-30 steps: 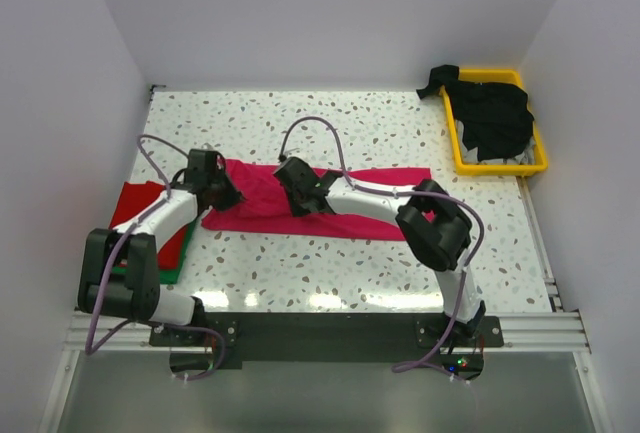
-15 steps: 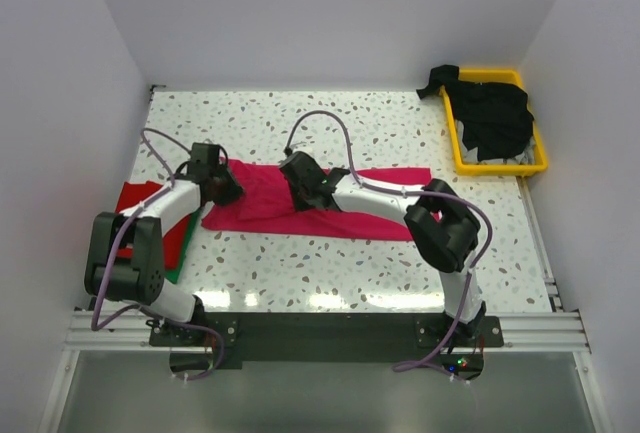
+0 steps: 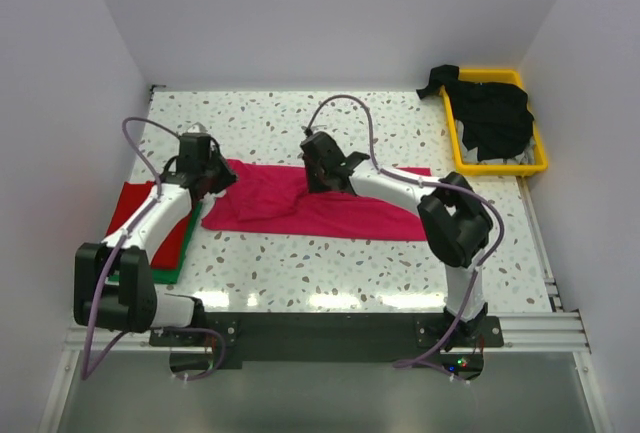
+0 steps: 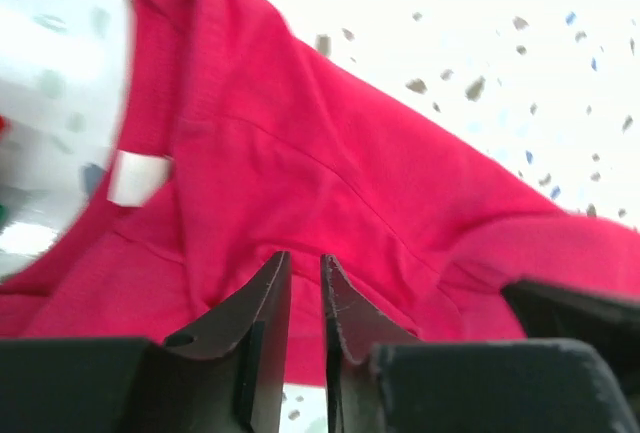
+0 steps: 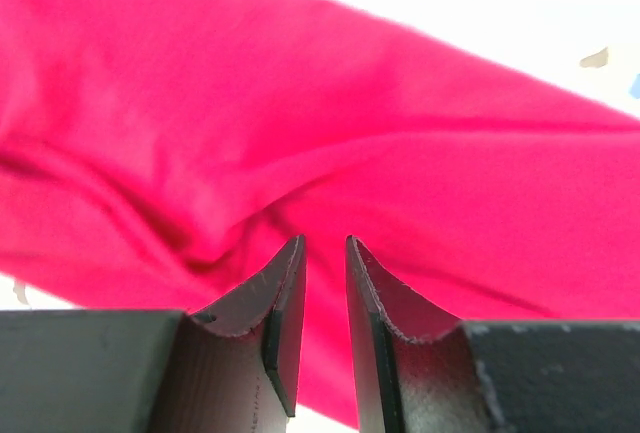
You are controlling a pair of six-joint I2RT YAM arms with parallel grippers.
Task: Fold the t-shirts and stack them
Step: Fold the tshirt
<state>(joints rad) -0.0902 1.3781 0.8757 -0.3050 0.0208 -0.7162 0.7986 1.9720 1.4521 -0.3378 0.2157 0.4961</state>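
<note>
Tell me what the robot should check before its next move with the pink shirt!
1. The pink shirt lies smooth: not ok, wrinkled near the middle.
2. The left gripper has cloth pinched: not ok, empty.
3. The right gripper has cloth pinched: not ok, empty.
4. The folded stack is in place on the left: ok.
5. The black shirts in the yellow tray are away from the pink one: ok.

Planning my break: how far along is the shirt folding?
Done: a red t-shirt lies folded in a green tray at left. In hand: left gripper and right gripper sit over the magenta-pink t-shirt, both empty. Left: finishing it, then the black t-shirts in the yellow tray.
</note>
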